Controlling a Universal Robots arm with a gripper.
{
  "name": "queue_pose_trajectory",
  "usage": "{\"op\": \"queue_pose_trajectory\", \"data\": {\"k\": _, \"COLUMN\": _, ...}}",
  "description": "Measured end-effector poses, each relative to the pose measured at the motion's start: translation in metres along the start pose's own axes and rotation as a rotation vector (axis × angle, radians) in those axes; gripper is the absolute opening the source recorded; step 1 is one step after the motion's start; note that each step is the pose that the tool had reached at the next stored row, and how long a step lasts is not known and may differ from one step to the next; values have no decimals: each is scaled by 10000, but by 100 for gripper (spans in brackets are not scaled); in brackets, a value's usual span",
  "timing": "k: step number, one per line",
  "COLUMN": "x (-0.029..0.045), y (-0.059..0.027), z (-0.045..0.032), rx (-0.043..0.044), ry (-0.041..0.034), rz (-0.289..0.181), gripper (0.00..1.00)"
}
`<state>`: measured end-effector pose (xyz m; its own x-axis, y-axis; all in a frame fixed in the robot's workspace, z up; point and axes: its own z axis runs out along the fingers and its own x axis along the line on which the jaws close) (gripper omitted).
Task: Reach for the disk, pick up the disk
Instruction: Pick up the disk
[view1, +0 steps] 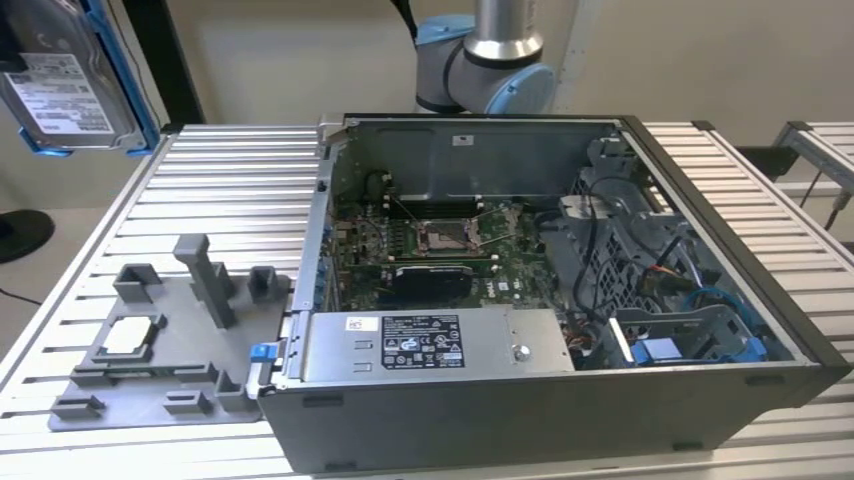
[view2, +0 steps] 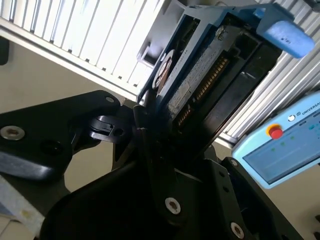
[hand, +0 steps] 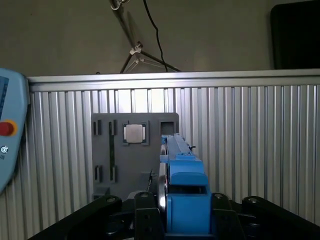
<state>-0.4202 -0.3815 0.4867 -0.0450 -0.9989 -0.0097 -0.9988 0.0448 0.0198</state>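
The disk (view1: 60, 90), silver with a white label and a blue carrier frame, hangs in the air at the exterior view's upper left, well above the ribbed table. In both wrist views it shows edge-on. My gripper (hand: 182, 220) is shut on the disk (hand: 184, 192), with black fingers (hand: 144, 215) pressed against its two flat sides. The second wrist view shows the disk (view2: 200, 80) rising out of my gripper (view2: 165, 145), circuit-board side and connector facing the camera, its blue tab at the far end.
An open computer case (view1: 801, 340) sits on the ribbed aluminium table (view1: 227, 190), a long grey box (view1: 427, 345) along its near wall. Beside it lies a grey fixture plate (view1: 147, 400) carrying a small white-topped chip (view1: 130, 335). A light blue pendant (view2: 280, 150) lies nearby.
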Motion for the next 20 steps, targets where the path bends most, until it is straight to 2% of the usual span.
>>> {"op": "queue_pose_trajectory", "data": {"k": 9, "x": -8, "y": -162, "z": -4, "rx": -24, "ry": 2, "rz": 2, "gripper": 0}}
{"op": "queue_pose_trajectory", "data": {"k": 20, "x": -19, "y": -460, "z": -9, "rx": -68, "ry": 3, "rz": 2, "gripper": 0}}
